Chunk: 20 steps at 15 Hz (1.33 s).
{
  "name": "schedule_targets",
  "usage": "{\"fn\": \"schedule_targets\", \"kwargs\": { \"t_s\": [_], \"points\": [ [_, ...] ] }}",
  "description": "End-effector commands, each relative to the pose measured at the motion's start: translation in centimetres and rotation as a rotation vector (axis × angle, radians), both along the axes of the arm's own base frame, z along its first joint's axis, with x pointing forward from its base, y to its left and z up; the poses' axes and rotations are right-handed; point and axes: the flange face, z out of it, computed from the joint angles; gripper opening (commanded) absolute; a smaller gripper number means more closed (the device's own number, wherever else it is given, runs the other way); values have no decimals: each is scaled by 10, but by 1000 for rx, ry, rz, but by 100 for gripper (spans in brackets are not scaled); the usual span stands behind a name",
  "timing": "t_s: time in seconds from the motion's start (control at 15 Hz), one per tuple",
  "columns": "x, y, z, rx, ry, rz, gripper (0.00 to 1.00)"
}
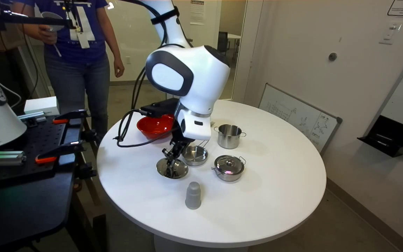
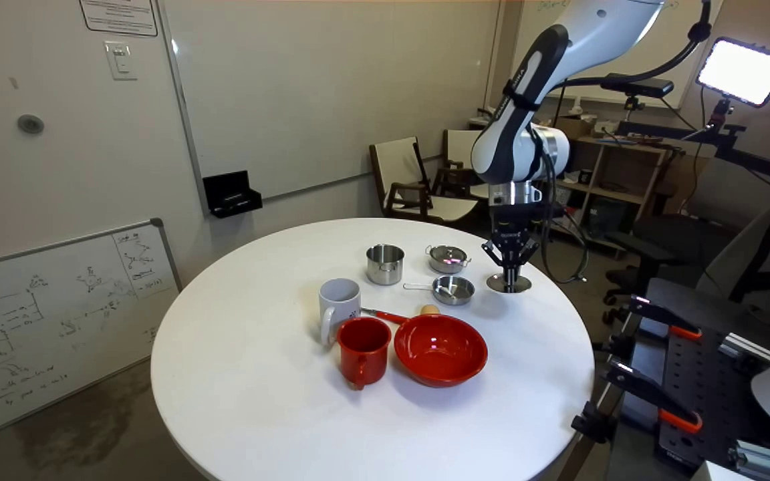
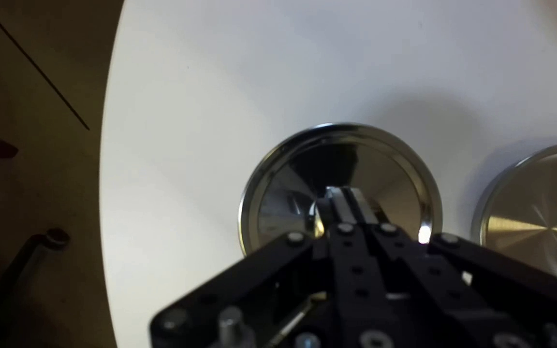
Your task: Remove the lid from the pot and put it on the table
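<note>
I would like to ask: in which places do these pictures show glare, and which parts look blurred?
Wrist view: a bright glare spot on the lid, near its rim, and the gripper itself looks dark and slightly soft; in an exterior view, the lamp panel burns out to white; in both exterior views, a pinkish glint marks the lidded pot.

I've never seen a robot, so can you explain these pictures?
That's a robot arm with a black gripper for grabbing. Two pictures look from the room at a round white table; the wrist view looks down from the arm itself. The gripper seems to pinch a shiny lid by its middle; I can't tell if the lid touches the table. On the table: an open steel pot, a lidded pot, a little pan, a red mug, a white mug, a red bowl and a grey bottle-shaped thing.
</note>
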Motion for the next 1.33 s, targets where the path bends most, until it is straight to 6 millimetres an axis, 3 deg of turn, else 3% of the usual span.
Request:
{"fn": "schedule_targets", "kwargs": {
  "t_s": [0.0, 0.33, 0.67, 0.73, 0.87, 1.27],
  "points": [
    [8, -2, -18, 3, -1, -49, 0],
    [10, -3, -38, 18, 6, -83, 0],
    [14, -4, -45, 26, 6, -103, 0],
    [15, -4, -46, 26, 6, -107, 27],
    [16, -4, -45, 21, 6, -114, 34],
    [2, -23, -26, -13, -11, -163, 79]
  ]
}}
